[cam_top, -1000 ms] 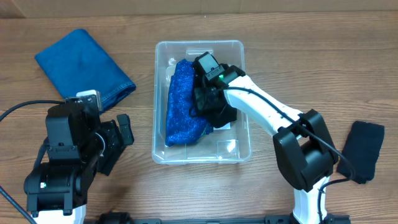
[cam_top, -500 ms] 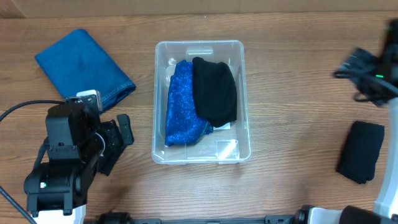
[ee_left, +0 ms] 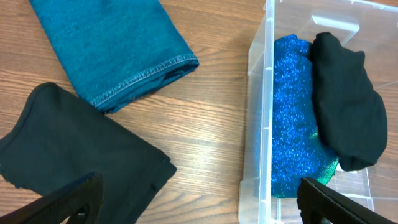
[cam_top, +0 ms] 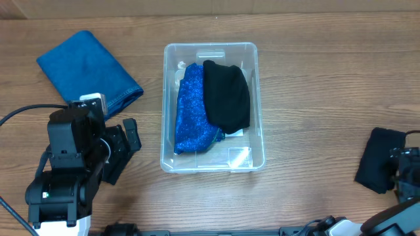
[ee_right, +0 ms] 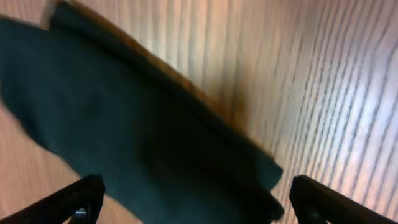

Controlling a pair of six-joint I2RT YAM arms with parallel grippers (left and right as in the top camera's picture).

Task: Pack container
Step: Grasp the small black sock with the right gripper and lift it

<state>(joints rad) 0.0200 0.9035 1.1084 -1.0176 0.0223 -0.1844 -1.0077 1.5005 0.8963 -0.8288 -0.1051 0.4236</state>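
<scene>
The container (cam_top: 210, 45) is seen at the middle of the table (cam_top: 315, 78), upright, between the two arms. Two cloths are held inside it: a sparkly blue cloth (cam_top: 190, 111) laid along the left half, and a black cloth (cam_top: 226, 98) laid beside it and partly over its right edge. A white label is glimpsed on the bottom beneath them.

The left gripper (ee_left: 198, 186) is held with its fingers spread wide and nothing between them. The container is found to its right, near but not touched; in the left wrist view its clear left wall is seen just inside the right-hand finger. A loose black cloth (ee_left: 74, 149) is spread on the wood below the left-hand finger, and a teal cloth (cam_top: 88, 69) is laid further back, well to the left of the container.

The right gripper (ee_right: 196, 186) is placed at the far right edge of the table, well apart from the container. Its fingers are also spread wide. A dark folded cloth (cam_top: 380, 160) is seen under them; the right wrist view is blurred, so contact with it cannot be judged, though nothing appears to be gripped.
</scene>
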